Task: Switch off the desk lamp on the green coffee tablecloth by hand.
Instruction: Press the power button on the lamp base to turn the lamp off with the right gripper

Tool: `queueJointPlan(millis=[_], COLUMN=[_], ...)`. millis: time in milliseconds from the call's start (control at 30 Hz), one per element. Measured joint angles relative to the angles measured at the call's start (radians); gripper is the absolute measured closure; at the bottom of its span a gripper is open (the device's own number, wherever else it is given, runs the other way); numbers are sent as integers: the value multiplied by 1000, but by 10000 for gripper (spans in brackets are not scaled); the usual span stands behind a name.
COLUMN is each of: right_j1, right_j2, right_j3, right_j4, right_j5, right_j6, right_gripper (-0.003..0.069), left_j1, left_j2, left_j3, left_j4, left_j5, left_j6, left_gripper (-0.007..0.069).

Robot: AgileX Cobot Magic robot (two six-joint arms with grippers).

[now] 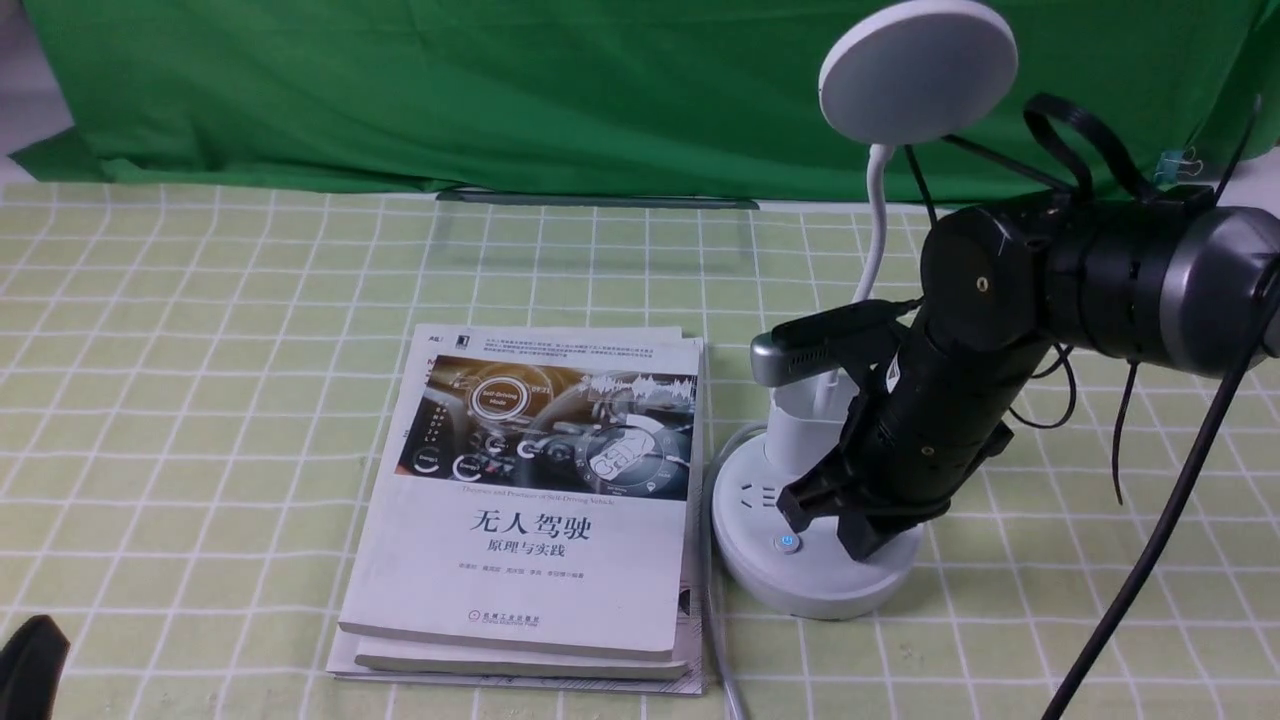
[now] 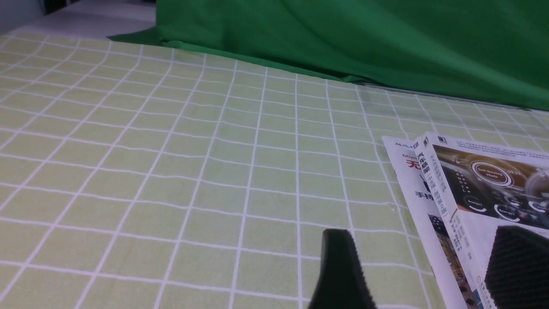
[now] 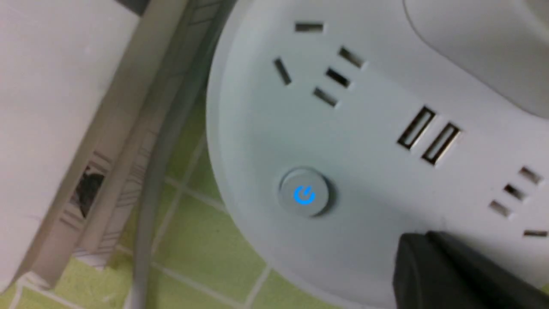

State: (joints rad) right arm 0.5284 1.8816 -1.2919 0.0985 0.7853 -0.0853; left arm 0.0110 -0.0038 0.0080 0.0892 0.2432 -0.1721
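The white desk lamp stands on the green coffee tablecloth [image 1: 200, 400] at the right, its disc head [image 1: 915, 70] up on a thin bent neck. On its round base [image 1: 745, 570] a round button [image 1: 789, 543] glows blue. My right gripper [image 1: 862, 545], the hand, is shut and points down onto the base. In the right wrist view its tips [image 3: 422, 240] sit on the white base [image 3: 266, 128] just beside the lit button [image 3: 304, 195], not on it. My left gripper [image 2: 424, 234] is open and empty, low over the cloth [image 2: 171, 171] by the books.
A stack of books [image 1: 540, 500] lies directly left of the lamp base, with a grey cable [image 1: 715, 620] running between them. The dark green backdrop [image 1: 500, 90] hangs behind. The base also carries sockets [image 3: 326, 73] and USB ports [image 3: 429, 135].
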Motion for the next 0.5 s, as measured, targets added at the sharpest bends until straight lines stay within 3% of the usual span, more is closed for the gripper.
queueJointPlan(millis=[500], right_j1=[2], right_j2=[-75], right_j3=[29], right_j4=[0], right_j5=[-22], right_j6=[0], right_gripper=[614], left_j1=[0], left_j2=[0], left_j3=[0], left_j4=[0], left_j5=[0], left_j6=[0], left_gripper=[214])
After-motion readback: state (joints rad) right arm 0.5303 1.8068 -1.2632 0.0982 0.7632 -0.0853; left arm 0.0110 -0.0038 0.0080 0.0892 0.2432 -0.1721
